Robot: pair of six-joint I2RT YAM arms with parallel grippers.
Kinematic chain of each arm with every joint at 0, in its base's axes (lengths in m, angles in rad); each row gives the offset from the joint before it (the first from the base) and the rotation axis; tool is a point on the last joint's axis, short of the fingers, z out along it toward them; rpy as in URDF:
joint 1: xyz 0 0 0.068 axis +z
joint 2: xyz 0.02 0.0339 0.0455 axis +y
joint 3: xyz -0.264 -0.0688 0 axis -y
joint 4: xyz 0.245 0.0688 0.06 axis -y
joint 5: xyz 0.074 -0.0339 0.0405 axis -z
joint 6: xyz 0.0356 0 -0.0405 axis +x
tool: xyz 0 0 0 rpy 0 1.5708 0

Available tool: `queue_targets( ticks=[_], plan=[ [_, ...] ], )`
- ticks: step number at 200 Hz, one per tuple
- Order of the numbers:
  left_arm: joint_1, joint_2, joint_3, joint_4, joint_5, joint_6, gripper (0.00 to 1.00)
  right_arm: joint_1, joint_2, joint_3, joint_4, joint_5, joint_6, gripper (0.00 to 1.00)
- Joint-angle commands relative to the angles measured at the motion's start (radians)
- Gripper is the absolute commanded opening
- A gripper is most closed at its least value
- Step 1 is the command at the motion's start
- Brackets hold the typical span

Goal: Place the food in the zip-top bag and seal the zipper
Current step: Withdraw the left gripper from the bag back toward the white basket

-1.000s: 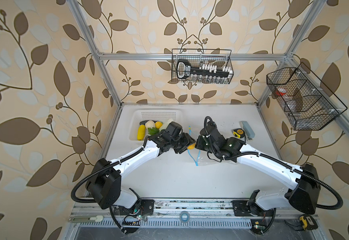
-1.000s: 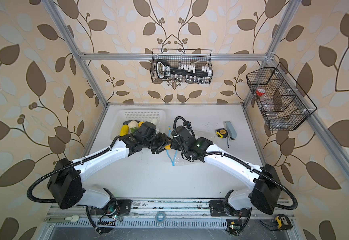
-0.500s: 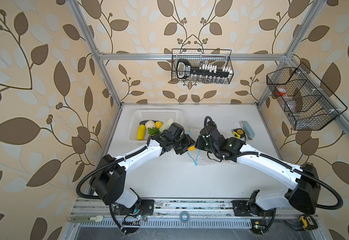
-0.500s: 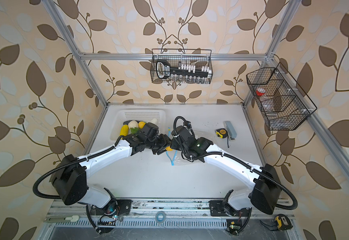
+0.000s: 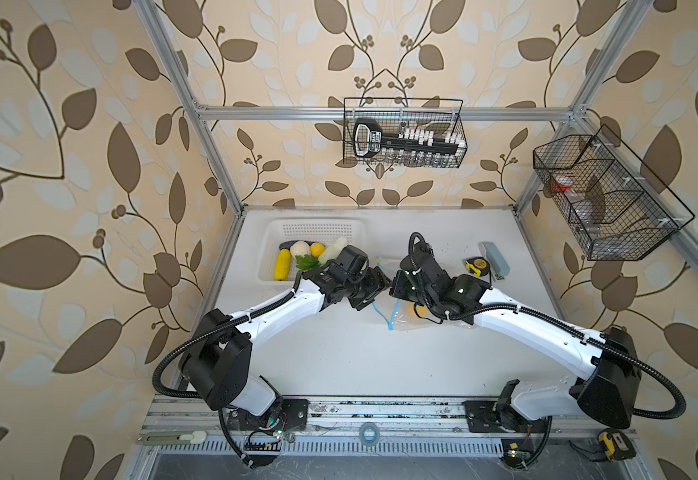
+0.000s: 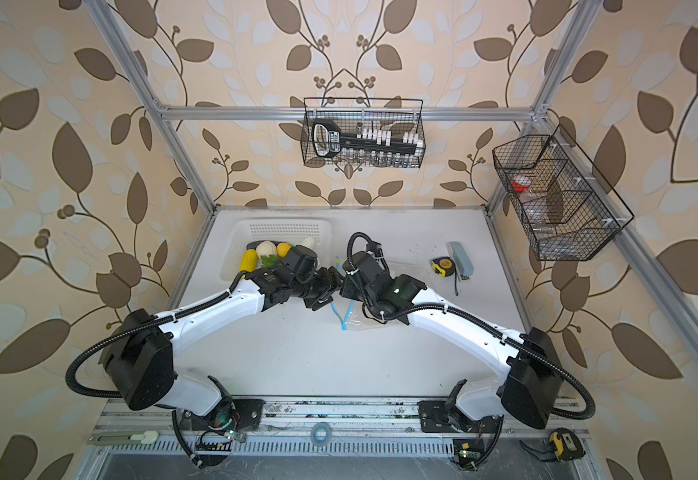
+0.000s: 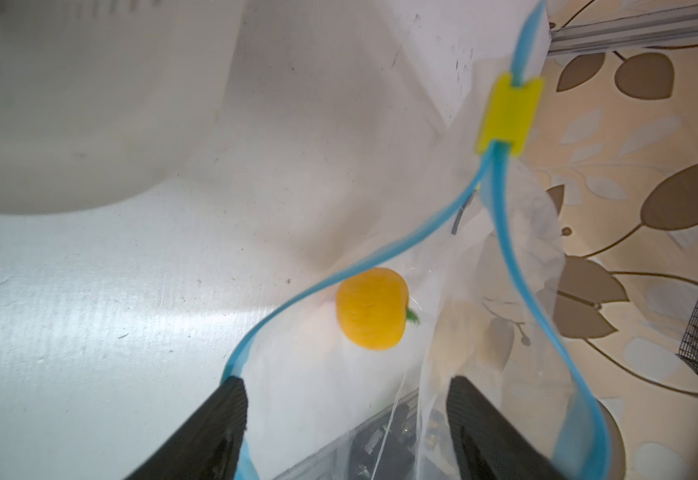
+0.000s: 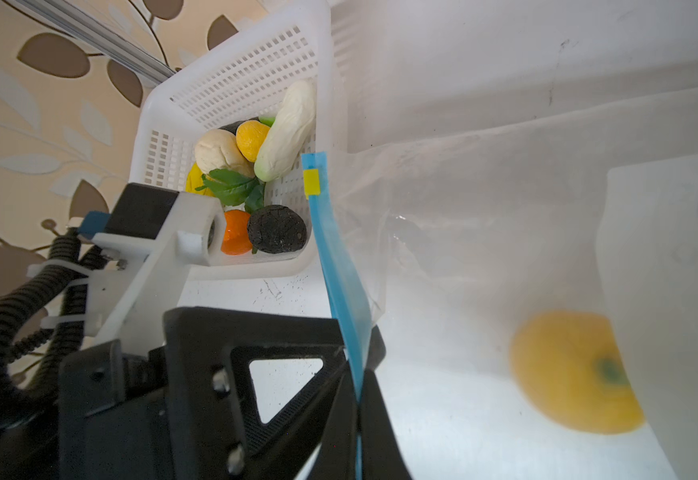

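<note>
Fruit (image 7: 372,307) — round, matte yellow — inside crinkly clear bag (image 8: 484,216)

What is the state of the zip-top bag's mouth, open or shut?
Open. In the left wrist view the two blue strips of the zipper part below the yellow slider, and a yellow fruit lies inside the zip-top bag.

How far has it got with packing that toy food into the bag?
Done: one yellow fruit lies inside the clear bag. In hand: the right jaws pinch the blue zipper, holding the mouth open; the left jaws stand open there. Left: the cucumber, eggplant and others wait in the basket; then sealing.
</note>
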Motion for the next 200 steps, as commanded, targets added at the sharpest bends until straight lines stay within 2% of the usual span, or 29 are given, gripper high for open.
queue_targets(
  ticks=[1, 67, 97, 139, 184, 200],
  plan=[
    [-0.01, -0.02, 0.007, 0.013, -0.011, 0.015, 0.77, -0.005, -0.015, 0.002, 0.01, -0.005, 0.015, 0.0],
    [-0.015, -0.039, 0.011, -0.022, -0.042, 0.033, 0.77, -0.005, -0.012, -0.008, 0.019, -0.007, 0.016, 0.0],
    [-0.015, -0.038, 0.046, -0.098, -0.073, 0.085, 0.77, -0.005, -0.012, -0.02, 0.023, -0.008, 0.021, 0.0],
    [-0.015, -0.105, 0.083, -0.17, -0.093, 0.146, 0.77, -0.005, -0.026, -0.036, 0.024, 0.0, 0.017, 0.0],
    [-0.013, -0.13, 0.133, -0.237, -0.15, 0.196, 0.77, -0.005, -0.034, -0.04, 0.019, 0.004, 0.014, 0.0],
    [-0.003, -0.126, 0.159, -0.268, -0.204, 0.214, 0.78, -0.006, -0.035, -0.042, 0.019, 0.006, 0.012, 0.0]
  ],
)
